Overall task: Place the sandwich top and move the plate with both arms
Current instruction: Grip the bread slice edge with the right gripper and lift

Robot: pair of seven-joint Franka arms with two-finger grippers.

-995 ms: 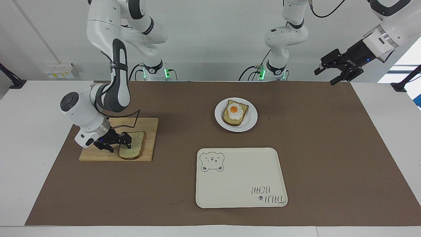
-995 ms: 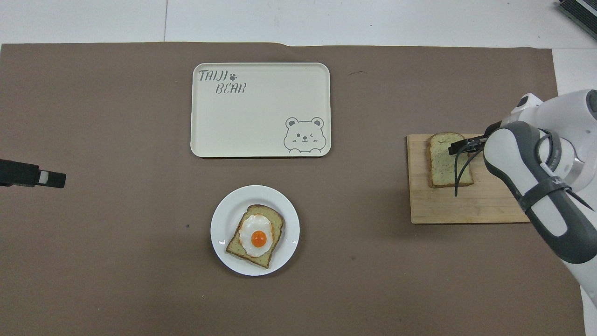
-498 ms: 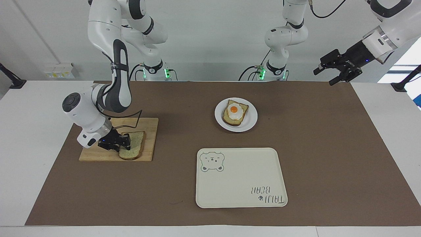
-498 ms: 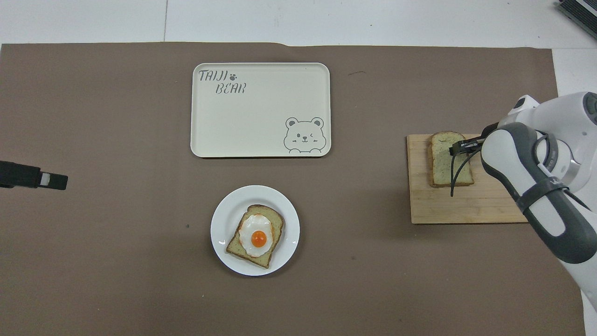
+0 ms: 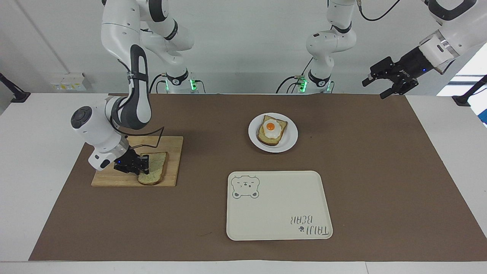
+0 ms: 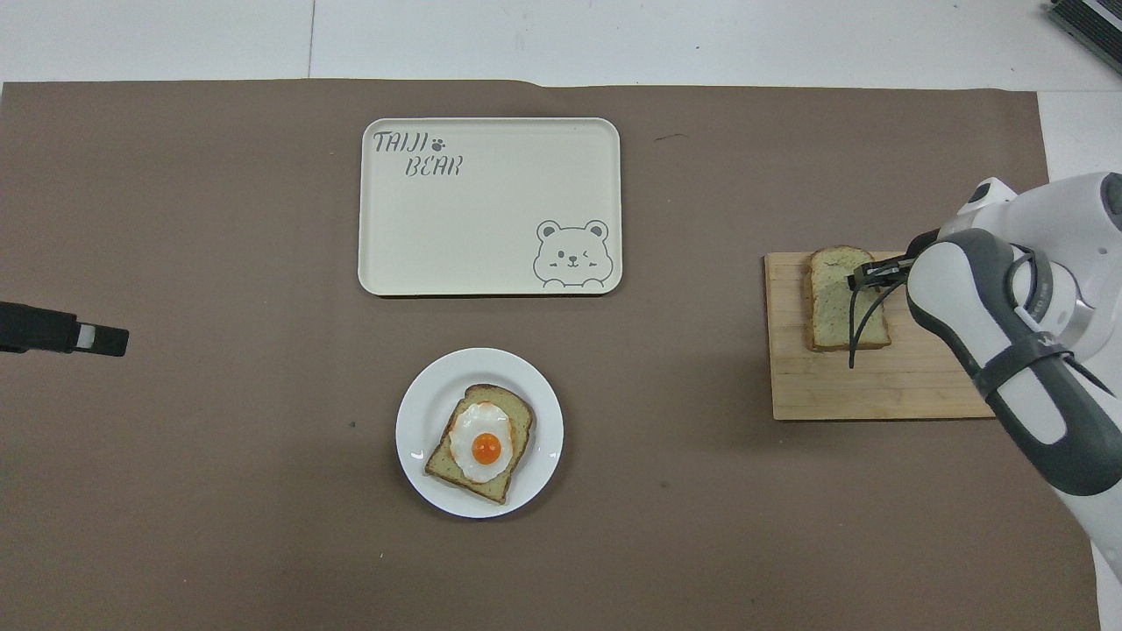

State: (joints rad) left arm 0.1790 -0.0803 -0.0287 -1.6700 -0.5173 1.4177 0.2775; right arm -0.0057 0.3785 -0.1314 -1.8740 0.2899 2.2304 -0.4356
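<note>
The sandwich top point(image 5: 156, 170) point(image 6: 831, 307), a plain speckled slice, lies on a wooden cutting board point(image 5: 172, 146) point(image 6: 877, 390) toward the right arm's end of the table. My right gripper point(image 5: 141, 164) point(image 6: 857, 280) is down at the slice's edge, fingers still closing on it. The white plate point(image 5: 291, 141) point(image 6: 419, 412) sits mid-table and carries a bread slice with a fried egg point(image 5: 271, 128) point(image 6: 480, 445). My left gripper point(image 5: 389, 82) point(image 6: 105, 338) waits open, raised over the left arm's end of the table.
A cream rectangular tray point(image 5: 277, 213) point(image 6: 491, 219) with a bear drawing lies farther from the robots than the plate. A brown mat point(image 5: 380, 160) covers most of the table.
My right gripper's fingers have closed in on the edge of the sandwich top, and the wrist has shifted slightly. The left gripper has not moved; plate and tray are unmoved.
</note>
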